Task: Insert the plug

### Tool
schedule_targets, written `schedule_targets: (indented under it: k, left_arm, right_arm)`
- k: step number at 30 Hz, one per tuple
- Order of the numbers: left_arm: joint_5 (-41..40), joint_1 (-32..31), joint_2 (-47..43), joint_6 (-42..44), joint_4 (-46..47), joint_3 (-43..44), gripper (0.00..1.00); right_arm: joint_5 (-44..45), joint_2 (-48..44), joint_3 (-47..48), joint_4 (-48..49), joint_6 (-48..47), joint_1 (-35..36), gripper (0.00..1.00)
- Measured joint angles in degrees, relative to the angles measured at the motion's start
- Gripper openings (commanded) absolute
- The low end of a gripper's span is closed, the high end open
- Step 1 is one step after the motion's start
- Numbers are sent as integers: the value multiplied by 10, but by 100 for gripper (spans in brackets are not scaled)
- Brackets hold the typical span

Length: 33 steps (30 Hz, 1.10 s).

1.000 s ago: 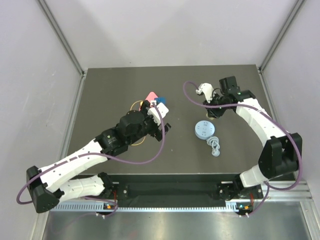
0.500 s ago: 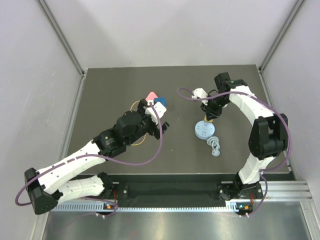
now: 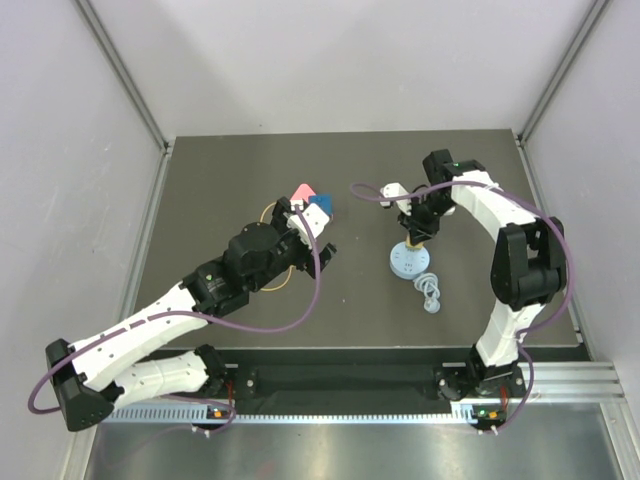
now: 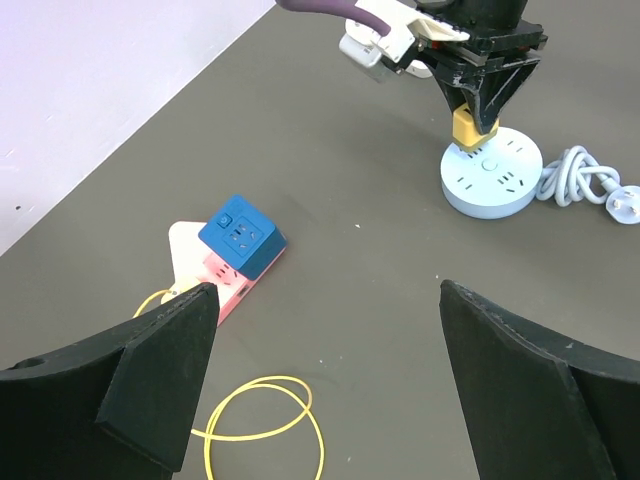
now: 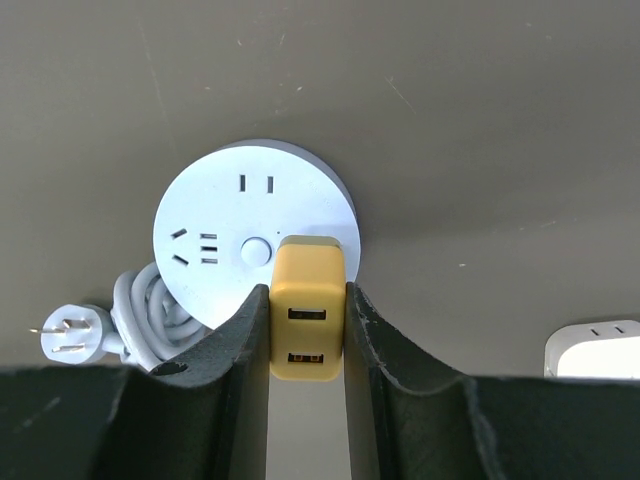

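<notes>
The right gripper is clamping the boxy yellow plastic plug at the round pale-blue socket hub edge. Its prongs are hidden, perhaps unseated, so aligning and pressing straight down is looking wise. The left gripper is hanging open.

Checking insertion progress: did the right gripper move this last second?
Yes. The right gripper, shut on the yellow plug, shifted leftward and nearer, ending over the round power strip.

Left hand spread wide, angled forward, right hand clamped tight, pointing down at a tilt
</notes>
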Motion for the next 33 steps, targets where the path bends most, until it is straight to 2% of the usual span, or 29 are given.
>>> schedule_targets:
  k: [19,33]
  left_arm:
    - [0,-1,-2,0,0,-3,96]
    - [-1,-1,-10,2,0,-3,96]
  right_arm:
    - [2,5,-2,-1,-2,18,0]
    - [4,-19,-61,62,3,19,0]
